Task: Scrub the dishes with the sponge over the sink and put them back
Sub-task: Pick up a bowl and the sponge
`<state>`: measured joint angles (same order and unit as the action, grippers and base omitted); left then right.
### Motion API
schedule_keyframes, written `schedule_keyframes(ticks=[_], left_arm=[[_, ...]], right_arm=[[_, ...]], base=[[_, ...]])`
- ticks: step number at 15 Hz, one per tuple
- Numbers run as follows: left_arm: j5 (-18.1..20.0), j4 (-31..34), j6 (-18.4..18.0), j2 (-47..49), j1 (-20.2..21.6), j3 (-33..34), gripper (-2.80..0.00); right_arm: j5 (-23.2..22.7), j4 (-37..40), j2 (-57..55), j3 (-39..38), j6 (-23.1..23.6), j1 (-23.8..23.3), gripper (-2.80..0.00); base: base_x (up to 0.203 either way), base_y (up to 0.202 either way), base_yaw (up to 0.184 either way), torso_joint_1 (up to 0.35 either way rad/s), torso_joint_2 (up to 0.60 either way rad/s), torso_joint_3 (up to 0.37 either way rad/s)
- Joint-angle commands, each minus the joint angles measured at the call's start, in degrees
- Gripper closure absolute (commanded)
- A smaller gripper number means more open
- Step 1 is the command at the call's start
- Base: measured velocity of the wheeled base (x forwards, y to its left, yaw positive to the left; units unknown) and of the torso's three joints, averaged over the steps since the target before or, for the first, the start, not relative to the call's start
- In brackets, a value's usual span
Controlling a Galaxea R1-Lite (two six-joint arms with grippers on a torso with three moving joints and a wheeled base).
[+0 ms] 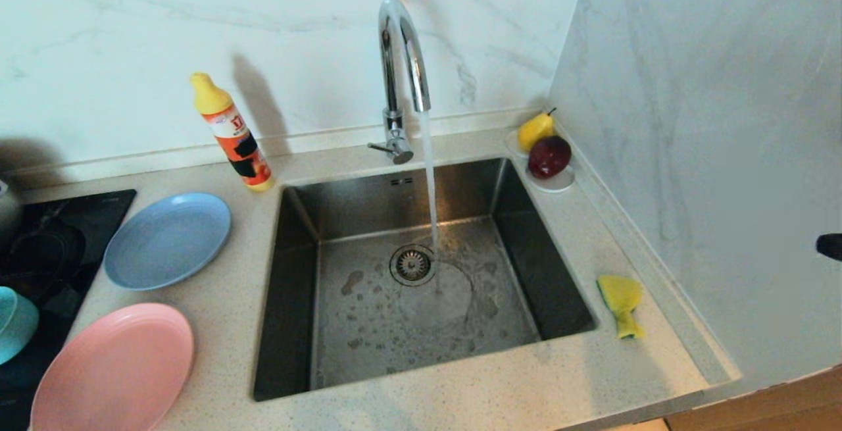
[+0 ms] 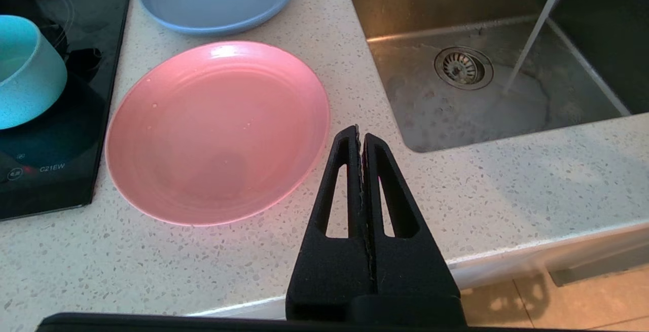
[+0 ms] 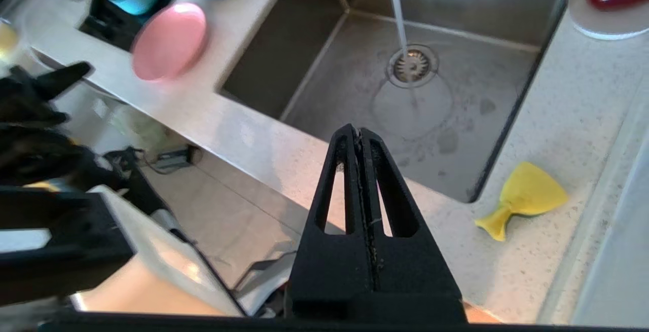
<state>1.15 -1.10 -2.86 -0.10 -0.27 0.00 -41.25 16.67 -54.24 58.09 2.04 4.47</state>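
A pink plate [image 1: 115, 372] and a light-blue plate [image 1: 168, 239] lie on the counter left of the steel sink [image 1: 421, 326]; a teal bowl [image 1: 13, 322] sits on the black hob at the far left. The yellow sponge [image 1: 621, 301] with a green side lies on the counter right of the sink. Water runs from the chrome tap [image 1: 402, 49] onto the drain. My left gripper [image 2: 360, 137] hangs shut and empty over the counter's front edge, beside the pink plate [image 2: 218, 129]. My right gripper [image 3: 359, 134] is shut and empty above the counter's front edge, short of the sponge [image 3: 525, 197].
An orange dish-soap bottle [image 1: 231, 131] stands behind the sink's left corner. A white saucer [image 1: 559, 182] with a yellow pear and a dark red fruit sits at the back right corner. A marble wall runs close along the right side. A dark tip [image 1: 830, 245] shows at the right edge.
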Motion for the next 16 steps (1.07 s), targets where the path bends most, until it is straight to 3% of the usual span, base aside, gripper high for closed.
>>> schedule_keyframes(ticks=[1,8,13,16], left_arm=[[0.0,0.0,0.0,0.0,0.0,0.7,0.0],[0.0,0.0,0.0,0.0,0.0,0.7,0.0],[0.0,0.0,0.0,0.0,0.0,0.7,0.0],[0.0,0.0,0.0,0.0,0.0,0.7,0.0]], right_arm=[[8.0,-1.1,-2.5,0.2,-0.5,7.2,0.0],[29.5,-4.9,-9.4,0.0,-2.9,18.3,0.0],[40.7,-8.2,-13.6,-0.3,-3.0,22.2,0.0],[49.8,-8.3,-15.6,-0.6,-2.9,25.7,0.0]], base=[[0.0,0.0,0.0,0.0,0.0,0.0],[0.0,0.0,0.0,0.0,0.0,0.0],[0.0,0.0,0.0,0.0,0.0,0.0],[0.0,0.0,0.0,0.0,0.0,0.0]])
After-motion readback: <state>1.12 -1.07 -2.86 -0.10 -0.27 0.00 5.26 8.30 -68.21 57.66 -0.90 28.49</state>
